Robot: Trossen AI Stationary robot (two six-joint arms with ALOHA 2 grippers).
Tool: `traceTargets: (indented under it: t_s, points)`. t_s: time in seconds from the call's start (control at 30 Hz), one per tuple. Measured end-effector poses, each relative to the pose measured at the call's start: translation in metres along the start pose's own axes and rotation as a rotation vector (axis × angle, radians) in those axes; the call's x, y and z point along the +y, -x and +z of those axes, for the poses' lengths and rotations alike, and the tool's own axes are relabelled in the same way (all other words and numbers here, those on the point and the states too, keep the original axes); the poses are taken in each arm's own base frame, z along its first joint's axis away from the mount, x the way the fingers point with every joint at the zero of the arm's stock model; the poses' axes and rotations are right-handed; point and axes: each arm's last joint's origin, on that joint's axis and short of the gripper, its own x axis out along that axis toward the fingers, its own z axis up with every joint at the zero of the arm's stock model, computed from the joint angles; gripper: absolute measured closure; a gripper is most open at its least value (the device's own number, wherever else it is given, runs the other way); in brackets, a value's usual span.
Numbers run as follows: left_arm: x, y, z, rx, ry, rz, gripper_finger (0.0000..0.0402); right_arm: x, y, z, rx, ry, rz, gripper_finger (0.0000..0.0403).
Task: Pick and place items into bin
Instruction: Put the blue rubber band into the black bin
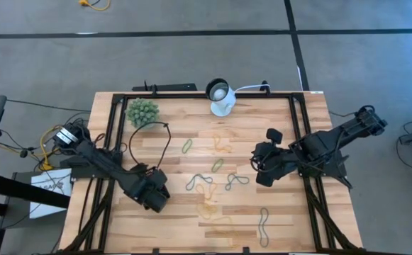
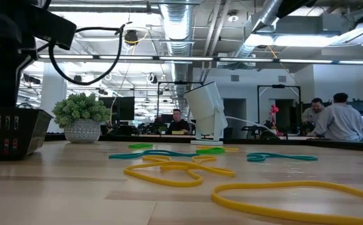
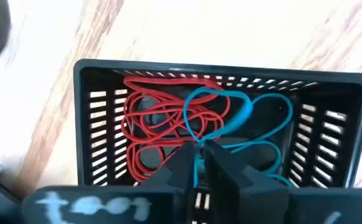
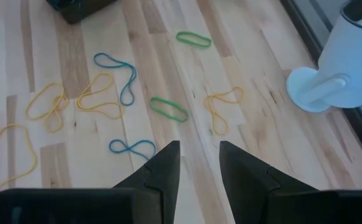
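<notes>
The fingers (image 3: 196, 165) of the left gripper (image 3: 196, 163) are pressed nearly together on a strand of a teal band (image 3: 243, 118) that trails down into the bin (image 3: 100, 118). They hang right over the bin, so I judge this is a drop about to be made: the band only needs letting go. Inside the bin, beside the teal band, lies a tangle of red bands (image 3: 162, 118). The bin's slotted black walls keep the loops from sliding back out.

Outward from the bin, more bands (image 1: 204, 180) are scattered flat across the worktop (image 1: 191, 227): teal and yellow ones just beside it, green ones (image 4: 168, 109) farther off, towards the white lamp (image 1: 222, 99).

The right gripper (image 4: 199, 163) hovers well apart from the bin, on the far side of the scattered bands, its fingers spread with nothing between them, probably lined up for the next pick. A fuzzy green plant (image 1: 142, 112) stands beyond the bin, near the lamp.
</notes>
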Motion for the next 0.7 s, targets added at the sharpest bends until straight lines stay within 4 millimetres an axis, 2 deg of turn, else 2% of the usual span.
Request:
traceTargets:
  t_s: [0.2,0.33,0.43,0.5,0.6,0.7]
  points:
    - [0.000,0.000,0.000,-0.006,0.004,0.001,0.0328,0.001,-0.003,-0.001,-0.007,-0.014,0.006,0.0296]
    - [-0.001,0.001,0.000,-0.002,-0.031,-0.011,0.0302,0.006,-0.016,-0.012,0.035,0.000,0.029,0.0296]
    - [-0.007,0.010,0.005,-0.010,-0.082,-0.062,0.0291,0.007,-0.026,-0.021,0.066,0.015,0.024,0.0296]
    - [-0.012,0.024,0.010,-0.001,-0.145,-0.122,0.0290,0.006,-0.027,-0.024,0.086,0.028,0.014,0.0296]
    - [-0.015,0.055,0.019,-0.018,-0.175,-0.150,0.0294,0.002,-0.024,-0.027,0.087,0.039,-0.016,0.0296]
    - [-0.014,0.093,0.032,-0.174,-0.198,-0.130,0.0300,-0.006,-0.013,-0.028,0.056,0.072,-0.014,0.0296]
